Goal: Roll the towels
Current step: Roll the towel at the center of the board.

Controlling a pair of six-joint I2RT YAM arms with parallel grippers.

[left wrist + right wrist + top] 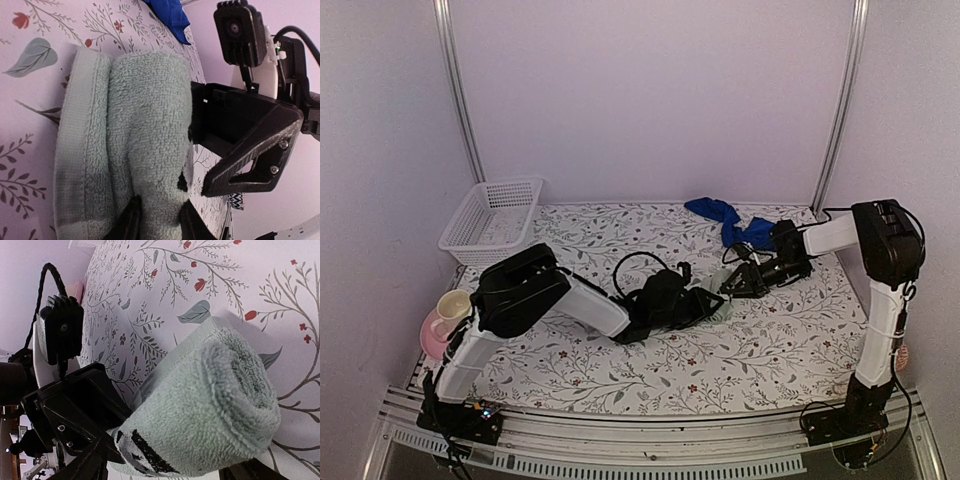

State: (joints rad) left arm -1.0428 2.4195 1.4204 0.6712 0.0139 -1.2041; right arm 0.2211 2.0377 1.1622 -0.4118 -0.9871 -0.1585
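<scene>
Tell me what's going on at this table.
Both arms are working on the green towel, which lies rolled up in the middle of the table. The left pincer pinches one end of the roll. The right pincer sits at the other end with its jaws wide on either side of the roll; whether they press it cannot be told. The blue towel lies crumpled at the far right, not yet rolled.

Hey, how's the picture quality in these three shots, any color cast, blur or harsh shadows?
Top view: soft, even light with a lilac cast, no glare; the blue towel is crisp. Left wrist view: the green towel shows sharp terry texture, with its lower left edge shaded. Right wrist view: the same towel is in focus and throws a soft shadow on the tablecloth.
</scene>
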